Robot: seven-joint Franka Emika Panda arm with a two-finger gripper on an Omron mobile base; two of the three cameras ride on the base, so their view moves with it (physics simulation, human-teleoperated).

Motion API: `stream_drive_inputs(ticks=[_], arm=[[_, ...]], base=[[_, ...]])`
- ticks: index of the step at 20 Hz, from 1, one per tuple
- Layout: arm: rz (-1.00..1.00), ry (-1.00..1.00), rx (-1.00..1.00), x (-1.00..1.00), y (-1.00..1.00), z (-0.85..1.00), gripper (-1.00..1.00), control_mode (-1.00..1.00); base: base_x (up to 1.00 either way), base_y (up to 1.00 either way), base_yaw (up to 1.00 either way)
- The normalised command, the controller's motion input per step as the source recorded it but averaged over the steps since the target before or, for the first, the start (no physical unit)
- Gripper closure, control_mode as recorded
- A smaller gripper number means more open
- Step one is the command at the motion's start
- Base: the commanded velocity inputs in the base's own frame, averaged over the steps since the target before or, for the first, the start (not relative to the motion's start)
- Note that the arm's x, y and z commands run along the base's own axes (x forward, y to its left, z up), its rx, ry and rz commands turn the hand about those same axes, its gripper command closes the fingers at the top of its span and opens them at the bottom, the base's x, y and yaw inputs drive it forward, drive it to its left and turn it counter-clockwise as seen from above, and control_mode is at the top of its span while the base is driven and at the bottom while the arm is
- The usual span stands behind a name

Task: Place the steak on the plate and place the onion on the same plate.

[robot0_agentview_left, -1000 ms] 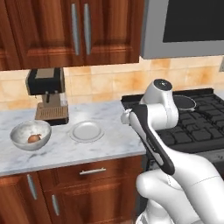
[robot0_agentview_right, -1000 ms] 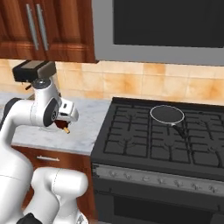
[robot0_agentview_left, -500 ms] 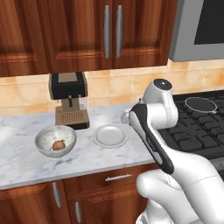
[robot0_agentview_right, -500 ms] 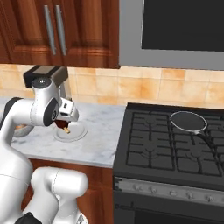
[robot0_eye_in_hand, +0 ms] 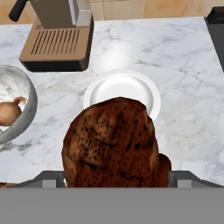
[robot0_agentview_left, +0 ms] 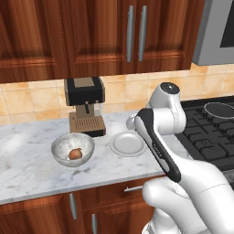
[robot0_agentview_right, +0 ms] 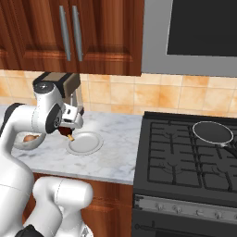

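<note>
The steak, a dark reddish-brown chunk, sits between my gripper's fingers and fills the lower middle of the hand view. In the right base view my gripper is shut on the steak and hangs above the left rim of the white plate. The plate lies bare on the marble counter, just beyond the steak. The tan-orange onion rests inside a grey bowl left of the plate. The onion shows at the hand view's left edge.
A coffee machine stands at the back of the counter behind the bowl and plate. The black stove lies to the right, with a small dark pan on a back burner. Wooden cabinets hang above.
The whole picture has shifted, so the base has driven; bowl, plate and coffee machine now sit nearer the middle. The steak stays in my gripper, now close over the plate.
</note>
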Motion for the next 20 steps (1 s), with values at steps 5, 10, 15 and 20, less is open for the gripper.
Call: stream_drive_inputs(ticks=[5,10,15,20], arm=[[0.00,0.00,0.00,0.02,0.02,-0.02,1.00,-1.00],[0.00,0.05,0.00,0.29,-0.06,-0.09,1.00,-1.00],[0.00,0.15,0.01,0.40,-0.14,-0.17,1.00,-1.00],[0.00,0.12,-0.08,0.48,-0.07,-0.32,1.00,-1.00]], base=[[0.14,0.13,0.00],[0.00,0.00,0.00],[0.00,0.00,0.00],[0.00,0.00,0.00]])
